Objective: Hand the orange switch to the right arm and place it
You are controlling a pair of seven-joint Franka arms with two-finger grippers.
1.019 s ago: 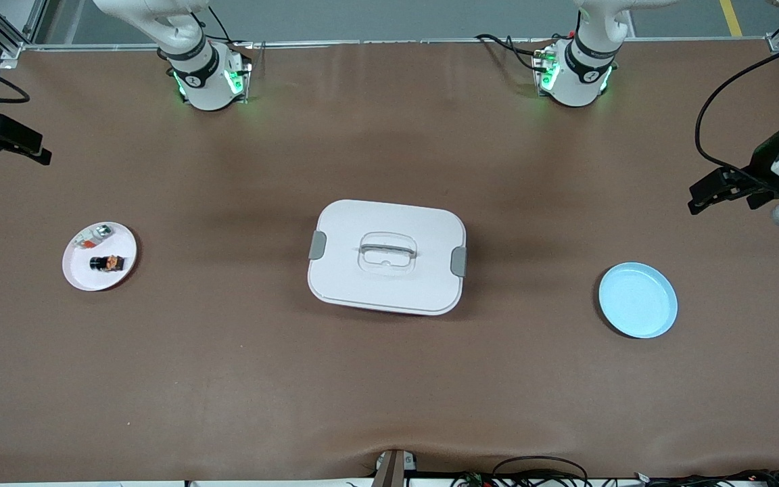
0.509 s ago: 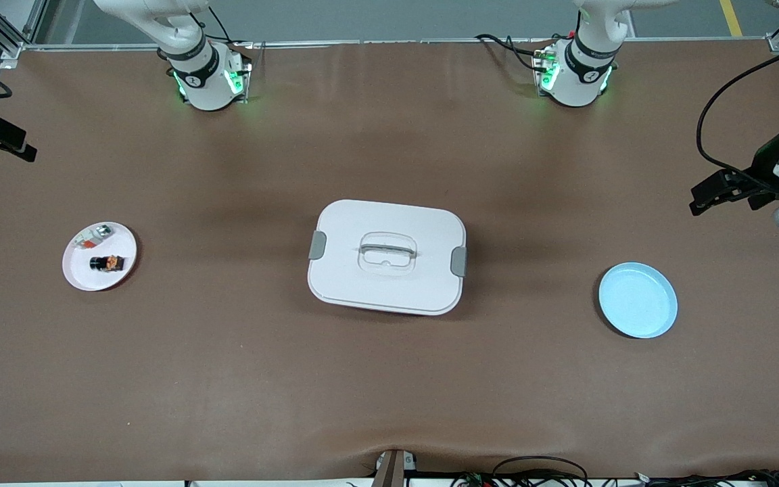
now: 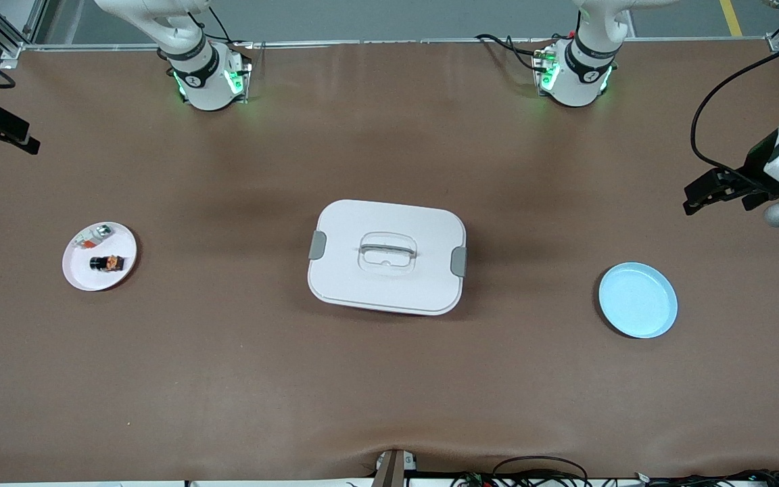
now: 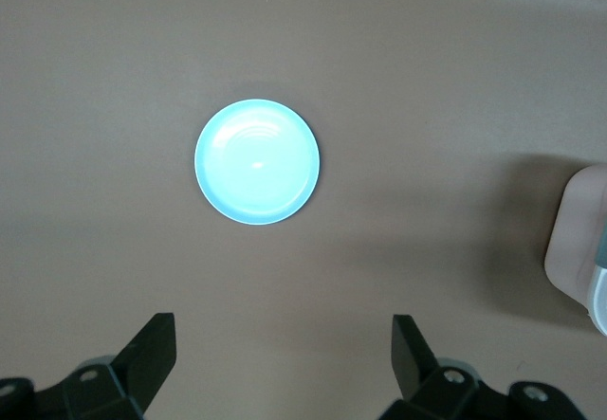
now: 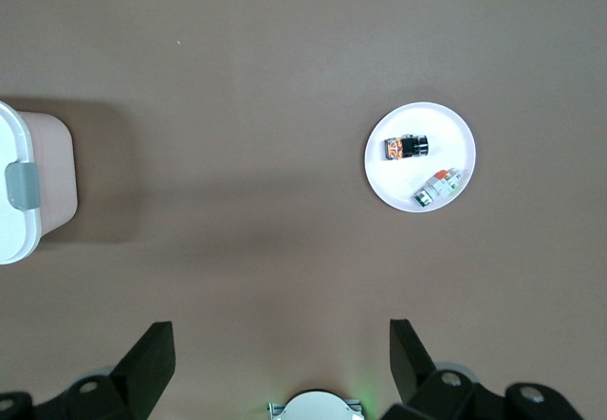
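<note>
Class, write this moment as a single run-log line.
orange switch: on white plate | blue plate: empty | left gripper: open, empty | right gripper: open, empty | handover: not started

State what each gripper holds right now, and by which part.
Nothing is held. The left gripper and right gripper are both open and empty; the orange switch lies on the white plate.

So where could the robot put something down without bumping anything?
The round light-blue plate holds nothing. Bare brown table lies between it and the white lidded box, and all along the camera edge. The small white plate is crowded: the orange switch and a clear-silver part sit there.
</note>
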